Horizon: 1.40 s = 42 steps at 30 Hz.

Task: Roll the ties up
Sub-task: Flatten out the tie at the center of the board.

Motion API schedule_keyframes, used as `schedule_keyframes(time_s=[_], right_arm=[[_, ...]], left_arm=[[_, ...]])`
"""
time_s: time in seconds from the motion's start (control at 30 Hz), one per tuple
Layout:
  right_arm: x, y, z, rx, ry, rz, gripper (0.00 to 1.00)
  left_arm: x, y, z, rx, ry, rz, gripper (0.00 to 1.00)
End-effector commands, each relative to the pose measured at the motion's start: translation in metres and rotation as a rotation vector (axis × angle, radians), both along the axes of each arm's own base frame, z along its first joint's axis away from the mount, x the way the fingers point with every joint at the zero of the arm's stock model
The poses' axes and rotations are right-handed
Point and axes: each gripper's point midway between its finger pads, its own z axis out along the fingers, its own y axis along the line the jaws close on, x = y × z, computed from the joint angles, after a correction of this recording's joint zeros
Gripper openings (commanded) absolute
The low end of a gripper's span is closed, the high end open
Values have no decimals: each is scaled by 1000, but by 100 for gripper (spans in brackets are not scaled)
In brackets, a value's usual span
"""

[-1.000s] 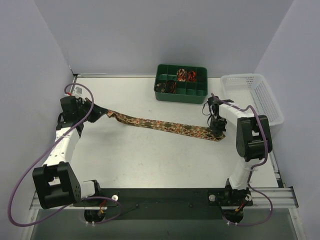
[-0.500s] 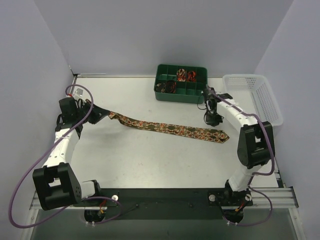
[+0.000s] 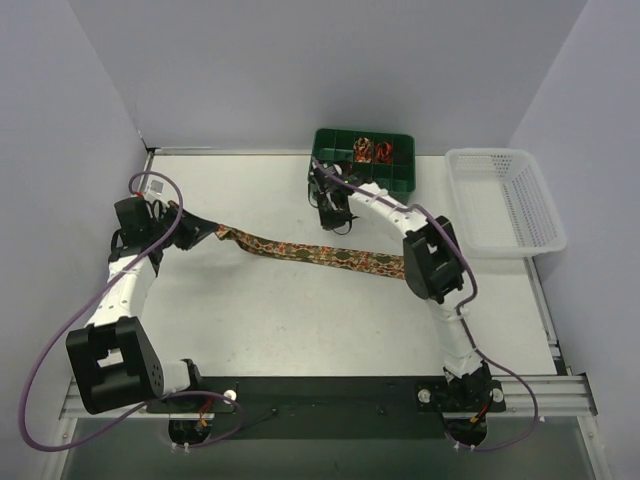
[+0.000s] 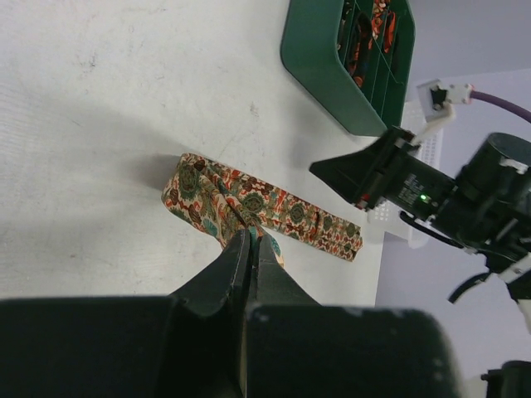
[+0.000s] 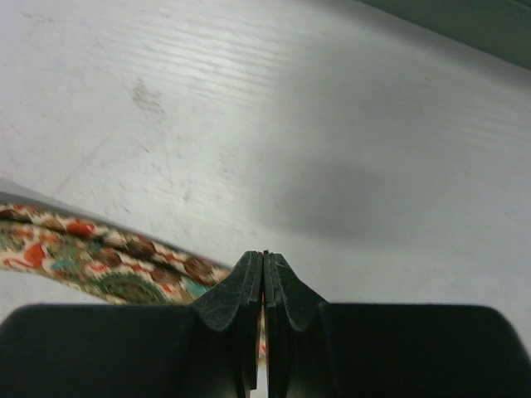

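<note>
One tie (image 3: 310,250), brown-gold with a red and green pattern, lies stretched across the table. My left gripper (image 3: 207,232) is shut on its narrow left end, and its fingertips (image 4: 251,240) pinch the fabric (image 4: 265,207). My right gripper (image 3: 330,215) is shut and hovers above the table just in front of the green box, apart from the tie. In the right wrist view the shut gripper (image 5: 264,257) is over bare table with the tie (image 5: 91,249) at the lower left. The tie's wide end is hidden under my right arm's elbow.
A green compartment box (image 3: 330,148) stands at the back centre with several coiled ties (image 3: 370,150) in it; it also shows in the left wrist view (image 4: 323,66). A white plastic basket (image 3: 490,205) sits at the back right. Purple cables run along both arms.
My right gripper has left the tie's wide end and swung left to the front of the green box. The tie stays stretched out. My left gripper has barely moved.
</note>
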Motion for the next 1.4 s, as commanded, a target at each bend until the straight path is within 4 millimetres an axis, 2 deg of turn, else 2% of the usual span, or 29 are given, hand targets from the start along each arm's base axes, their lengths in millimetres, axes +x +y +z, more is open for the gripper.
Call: schedule_keyframes(time_s=[0.0, 0.03, 0.07, 0.13, 0.3, 0.4, 0.43, 0.5, 0.57, 0.6, 0.7, 0.83, 1.03, 1.07, 1.13, 1.2, 1.27, 1.3, 1.37], right_arm=[[8, 44, -10, 68, 31, 98, 5], [12, 56, -5, 103, 24, 117, 5], [12, 58, -17, 98, 42, 122, 5], [12, 62, -28, 94, 54, 133, 5], [-5, 70, -46, 97, 106, 181, 5], [-26, 72, -57, 88, 156, 228, 5], [-32, 71, -57, 85, 164, 235, 5], [-53, 69, -67, 81, 223, 271, 5], [-65, 67, -66, 85, 245, 297, 5], [-78, 61, -74, 74, 281, 310, 5], [-98, 58, -74, 93, 330, 370, 5], [-111, 55, -70, 92, 338, 430, 5], [-112, 43, -68, 43, 328, 441, 5], [-111, 42, -67, 39, 320, 439, 5], [-107, 42, -60, 38, 302, 435, 5], [-103, 44, -53, 42, 279, 429, 5], [-97, 48, -41, 54, 251, 430, 5], [-95, 50, -36, 60, 242, 429, 6], [-91, 55, -25, 77, 217, 430, 8]], left_arm=[[6, 3, 5, -18, -43, -12, 0], [7, 3, 5, -18, -42, -12, 0], [6, 3, 4, -18, -39, -9, 0], [7, 4, 1, -12, -35, -6, 0], [7, 5, -2, -10, -30, -6, 0], [7, 5, -2, -9, -32, -3, 0], [6, 5, -2, -8, -35, -3, 0], [5, 5, 1, -6, -37, -2, 0], [4, 5, 3, 2, -37, 0, 0], [3, 6, 3, 5, -37, 0, 0], [1, 7, 5, 20, -38, -2, 0], [-1, 11, 0, 60, -23, 0, 4], [-17, 25, -23, 161, 64, 15, 8], [-22, 26, -27, 168, 85, 19, 19], [-29, 32, -28, 192, 90, 42, 32], [-34, 44, -32, 234, 112, 104, 51], [-40, 61, -24, 313, 115, 184, 61], [-42, 67, -17, 356, 95, 203, 75], [-46, 80, -9, 417, 114, 252, 88]])
